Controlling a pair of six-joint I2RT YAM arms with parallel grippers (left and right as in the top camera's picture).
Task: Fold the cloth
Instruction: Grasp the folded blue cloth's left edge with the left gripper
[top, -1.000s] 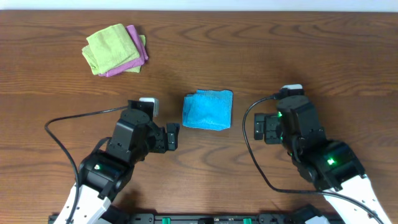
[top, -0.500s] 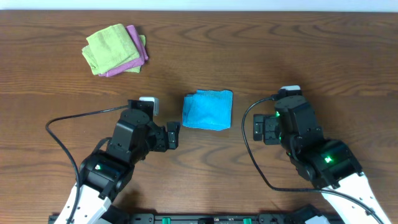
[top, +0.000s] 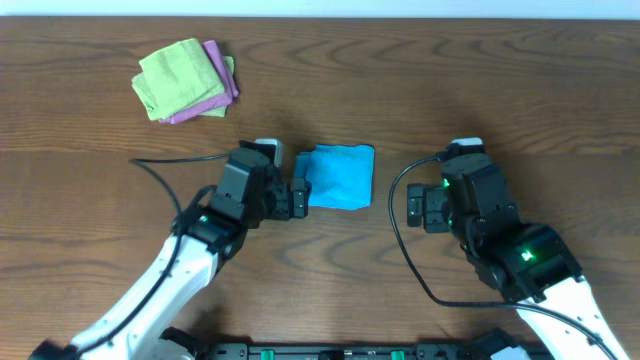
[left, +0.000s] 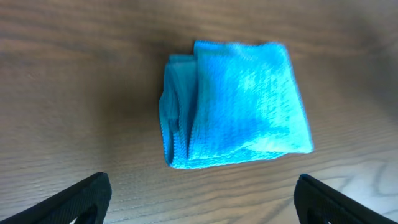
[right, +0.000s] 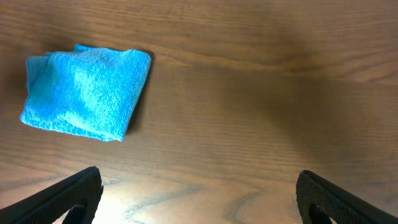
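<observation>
Already folded small, the cloth (top: 337, 176) could bunch or slide if the wide-open left hand (top: 299, 197) nudges its edge.

I see the wooden table (top: 480, 90) carrying the folded cloth (top: 338, 176) just ahead of the left gripper (top: 299, 197), and a green-on-pink cloth pile (top: 185, 80) well beyond it.

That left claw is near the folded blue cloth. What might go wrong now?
The open left gripper is coming down near the layered edge of the cloth; closing there might catch only some layers and pull the fold apart. A nudge might also slide the bundle across the table instead of gripping it.
</observation>
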